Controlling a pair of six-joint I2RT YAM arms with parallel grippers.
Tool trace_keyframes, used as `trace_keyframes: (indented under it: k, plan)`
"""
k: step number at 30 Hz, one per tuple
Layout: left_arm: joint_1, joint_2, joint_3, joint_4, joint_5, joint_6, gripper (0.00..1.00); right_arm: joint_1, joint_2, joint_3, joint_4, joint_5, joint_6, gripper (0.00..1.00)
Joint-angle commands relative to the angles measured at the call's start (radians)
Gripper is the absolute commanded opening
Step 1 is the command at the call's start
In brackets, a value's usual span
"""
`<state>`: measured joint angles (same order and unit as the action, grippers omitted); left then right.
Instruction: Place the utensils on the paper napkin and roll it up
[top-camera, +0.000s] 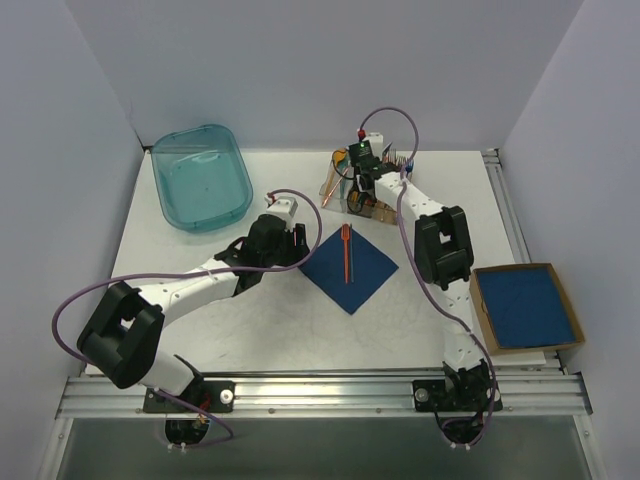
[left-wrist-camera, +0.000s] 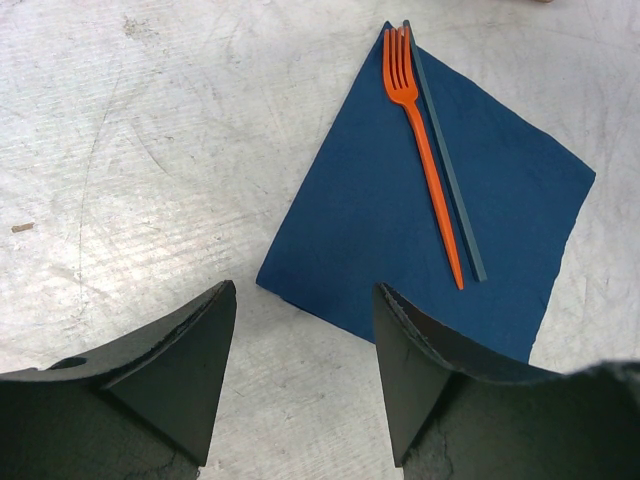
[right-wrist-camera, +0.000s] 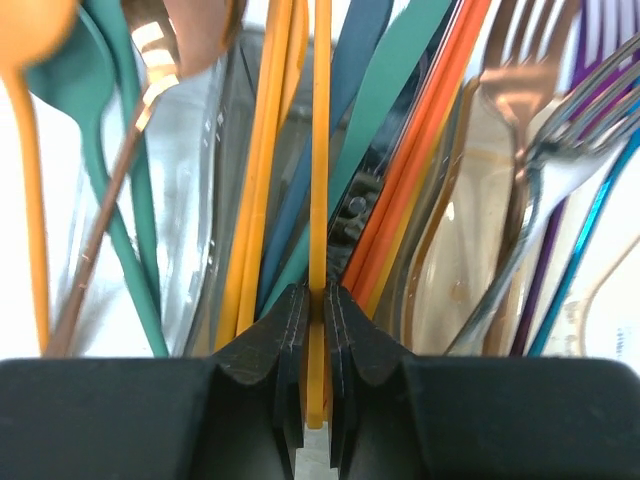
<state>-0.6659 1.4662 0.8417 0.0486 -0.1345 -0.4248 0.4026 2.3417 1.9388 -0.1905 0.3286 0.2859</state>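
Note:
The dark blue paper napkin (top-camera: 362, 268) (left-wrist-camera: 350, 200) lies flat as a diamond at mid-table. An orange fork (top-camera: 346, 255) (left-wrist-camera: 425, 150) rests on it, tines toward the far corner, with a thin dark teal strip (left-wrist-camera: 450, 170) alongside. My left gripper (top-camera: 296, 240) (left-wrist-camera: 305, 290) stands open just off the napkin's left corner, nothing between its fingers. At the clear utensil holder (top-camera: 365, 190) at the back, my right gripper (top-camera: 360, 170) (right-wrist-camera: 315, 295) is shut on the slim handle of a yellow-orange utensil (right-wrist-camera: 320, 150) that lies lengthwise among the other cutlery.
The holder also carries teal (right-wrist-camera: 110, 200), blue, copper (right-wrist-camera: 520, 90), silver (right-wrist-camera: 560, 160) and purple cutlery. A teal plastic bin (top-camera: 200, 175) sits at the back left. A cardboard box (top-camera: 480, 310) lined with blue napkins stands at the right.

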Motion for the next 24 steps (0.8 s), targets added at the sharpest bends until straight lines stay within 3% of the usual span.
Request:
trace_keyframes:
  k: [1,10,16,20,24]
  plan:
    - [-0.003,-0.026,0.011,0.030,-0.005,0.017,0.66,-0.007,-0.130,0.009,0.055,0.041,-0.040,0.00]
    - [-0.001,-0.030,0.010,0.030,-0.004,0.018,0.66,0.008,-0.271,-0.087,0.140,-0.013,-0.060,0.00]
    - [-0.001,-0.029,0.013,0.028,-0.002,0.018,0.66,0.070,-0.407,-0.204,-0.001,-0.106,-0.001,0.00]
    - [-0.003,-0.032,0.013,0.027,-0.002,0.018,0.66,0.125,-0.490,-0.357,-0.081,-0.125,0.079,0.00]
    - [-0.003,-0.041,0.010,0.020,-0.008,0.017,0.66,0.162,-0.591,-0.557,-0.043,-0.180,0.153,0.00]
